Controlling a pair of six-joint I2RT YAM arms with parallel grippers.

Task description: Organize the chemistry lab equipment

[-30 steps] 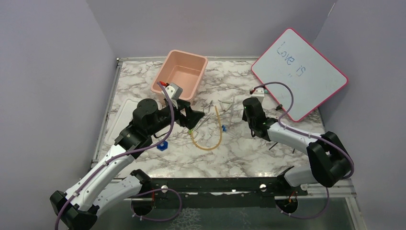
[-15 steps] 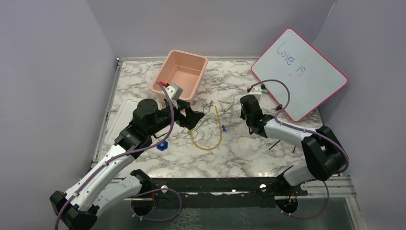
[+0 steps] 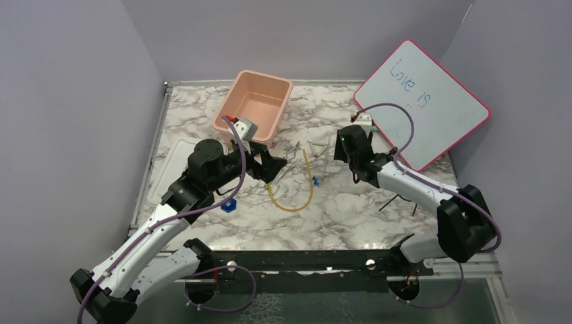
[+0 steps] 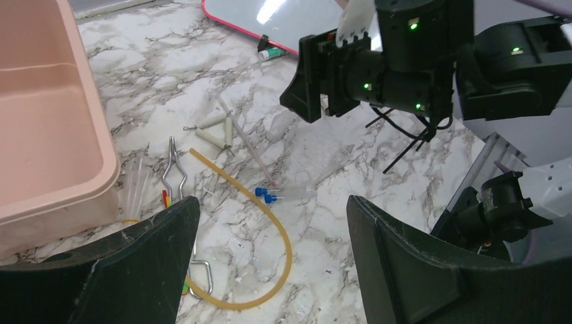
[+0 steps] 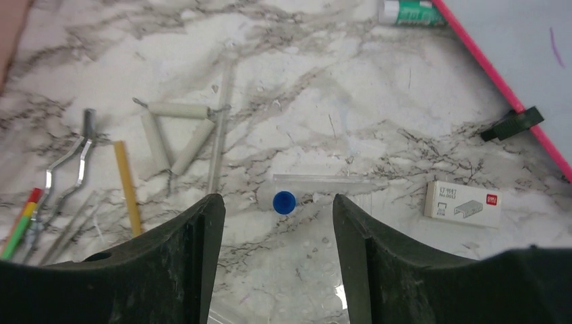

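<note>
The chemistry lab equipment lies mid-table: an amber rubber tube (image 3: 297, 196) (image 4: 280, 233) bent in a U, metal tongs (image 4: 173, 169) (image 5: 67, 156), a white clay triangle (image 5: 172, 135), a glass rod (image 5: 219, 128), a green-handled tool (image 5: 19, 223) and capped clear tubes (image 4: 283, 195). My left gripper (image 3: 276, 165) (image 4: 273, 216) hangs open above the amber tube, holding nothing. My right gripper (image 3: 335, 150) (image 5: 276, 219) is open just right of the triangle. A clear tube with a blue cap (image 5: 284, 202) shows between its jaws, with a gap at each side.
A pink tub (image 3: 222, 115) stands at the back left, close to the left arm. The red-framed whiteboard (image 3: 421, 101) leans at the back right, with a green marker (image 5: 408, 12) and a black clip (image 5: 512, 121) at its foot. A staple box (image 5: 464, 202), a blue piece (image 3: 231, 204) and black wire (image 3: 394, 201) lie nearby.
The right gripper's jaws have gone from nearly shut to partly open, and its wrist has shifted a little toward the back. The left arm has not moved.
</note>
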